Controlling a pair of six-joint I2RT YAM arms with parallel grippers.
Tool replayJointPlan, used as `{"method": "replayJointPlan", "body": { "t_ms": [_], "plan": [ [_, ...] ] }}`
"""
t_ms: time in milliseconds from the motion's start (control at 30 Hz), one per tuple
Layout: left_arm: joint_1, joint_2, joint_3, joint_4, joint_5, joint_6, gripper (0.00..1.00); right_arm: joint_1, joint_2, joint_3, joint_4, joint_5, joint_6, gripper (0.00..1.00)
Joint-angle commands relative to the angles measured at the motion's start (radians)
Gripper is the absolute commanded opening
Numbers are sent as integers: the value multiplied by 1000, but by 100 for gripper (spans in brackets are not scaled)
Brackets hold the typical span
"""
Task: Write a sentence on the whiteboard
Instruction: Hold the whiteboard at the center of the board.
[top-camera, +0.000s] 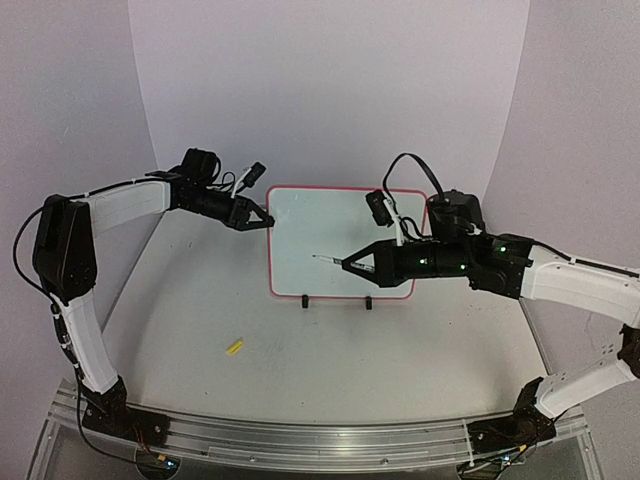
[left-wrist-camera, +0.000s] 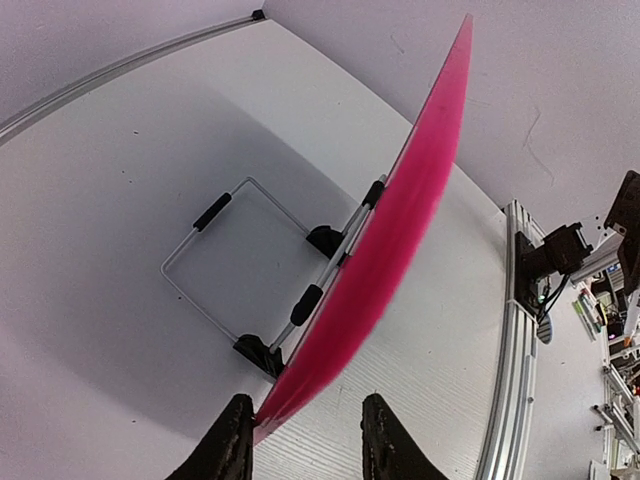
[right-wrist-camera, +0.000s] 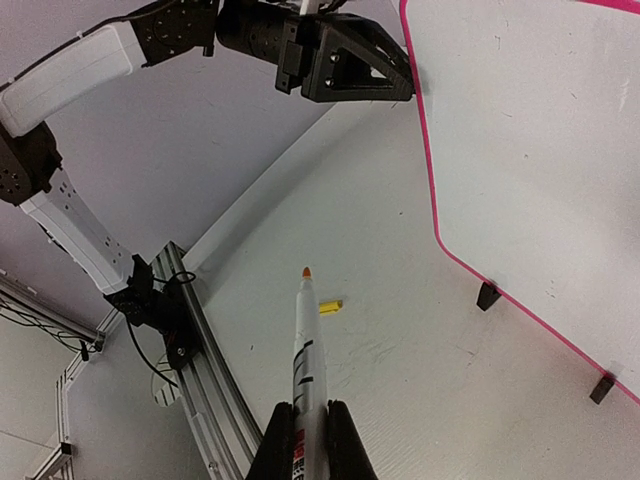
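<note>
The whiteboard (top-camera: 330, 235) with its pink-red frame stands upright on two black feet at mid-table. I see no sentence on its white face (right-wrist-camera: 540, 150). My left gripper (top-camera: 265, 222) is at the board's upper left edge. In the left wrist view the pink edge (left-wrist-camera: 400, 220) runs between the jaws of the left gripper (left-wrist-camera: 305, 410); it touches the left finger, with a gap to the right finger. My right gripper (right-wrist-camera: 300, 405) is shut on a white marker (right-wrist-camera: 305, 340). The marker's orange tip hovers in front of the board's lower left part (top-camera: 316, 257).
A small yellow cap (top-camera: 234, 347) lies on the table in front of the board, left of centre. A wire stand (left-wrist-camera: 235, 255) props the board from behind. An aluminium rail (top-camera: 320, 435) runs along the near table edge. White walls close off the back and sides.
</note>
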Motion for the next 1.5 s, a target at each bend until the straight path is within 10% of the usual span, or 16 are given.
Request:
{"method": "replayJointPlan", "body": {
  "t_ms": [0, 467, 1067, 1467],
  "plan": [
    [-2, -10, 24, -40, 48, 41, 30, -2, 1, 22, 17, -22, -11, 0],
    [-3, -91, -104, 25, 75, -48, 21, 0, 50, 55, 21, -46, -11, 0],
    [-2, -106, -82, 21, -94, 48, 62, 15, 231, 239, 33, -54, -230, 0],
    [-7, 8, 63, -23, -62, 101, 50, -34, 355, 363, 22, -113, -269, 0]
  ]
}}
